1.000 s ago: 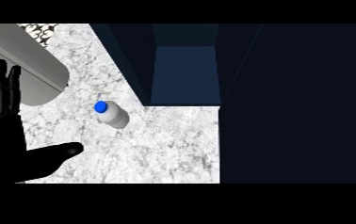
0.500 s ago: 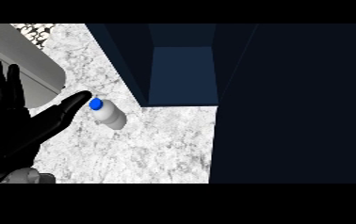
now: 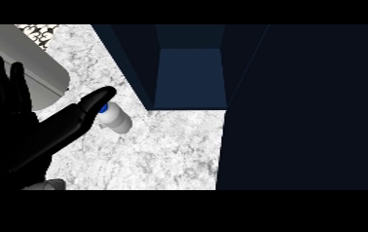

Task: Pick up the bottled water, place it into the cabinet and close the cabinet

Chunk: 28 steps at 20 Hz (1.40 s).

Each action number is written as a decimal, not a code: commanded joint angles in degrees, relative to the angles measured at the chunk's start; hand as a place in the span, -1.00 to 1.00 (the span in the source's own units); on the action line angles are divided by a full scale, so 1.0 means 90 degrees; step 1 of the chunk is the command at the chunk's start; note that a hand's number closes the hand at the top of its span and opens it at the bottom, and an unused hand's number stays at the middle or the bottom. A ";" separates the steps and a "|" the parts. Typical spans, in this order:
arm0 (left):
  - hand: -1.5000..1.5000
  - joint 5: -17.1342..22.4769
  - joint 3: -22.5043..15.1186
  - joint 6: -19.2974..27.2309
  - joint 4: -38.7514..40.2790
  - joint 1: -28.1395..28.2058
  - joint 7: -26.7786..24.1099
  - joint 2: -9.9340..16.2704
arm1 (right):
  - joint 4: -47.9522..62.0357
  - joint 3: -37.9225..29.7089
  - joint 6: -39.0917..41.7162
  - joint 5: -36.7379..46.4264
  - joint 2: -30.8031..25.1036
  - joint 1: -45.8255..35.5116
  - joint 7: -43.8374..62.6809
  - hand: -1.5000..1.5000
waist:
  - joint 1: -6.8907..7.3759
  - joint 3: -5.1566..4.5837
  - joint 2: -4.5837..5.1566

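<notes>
The bottled water [image 3: 119,122] stands upright on the white marble counter [image 3: 158,153], its blue cap [image 3: 104,108] pointing up. My left hand [image 3: 43,138] comes in from the lower left, open. Its fingers [image 3: 16,87] stand straight up at the left edge. Its thumb [image 3: 95,101] stretches right, and the tip overlaps the cap. I cannot tell whether it touches. The dark blue cabinet [image 3: 191,77] stands open just right of and behind the bottle. My right hand does not show.
A grey rounded object [image 3: 39,70] sits at the upper left, behind my hand. A large dark panel [image 3: 302,109] fills the right side, beside the cabinet's opening. Bare marble lies in front of the cabinet.
My left hand has risen and swung right. Its thumb went from low on the counter up to the bottle's cap, and a bit of grey forearm now shows. The bottle has not moved.
</notes>
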 commanded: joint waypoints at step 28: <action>-1.00 0.0223 0.0580 0.0547 0.1418 -0.0492 0.0177 0.0186 | -0.1208 0.0918 -0.0899 0.0749 -0.0014 -0.0641 0.1479 -1.00 | -0.0038 -0.0015 0.0022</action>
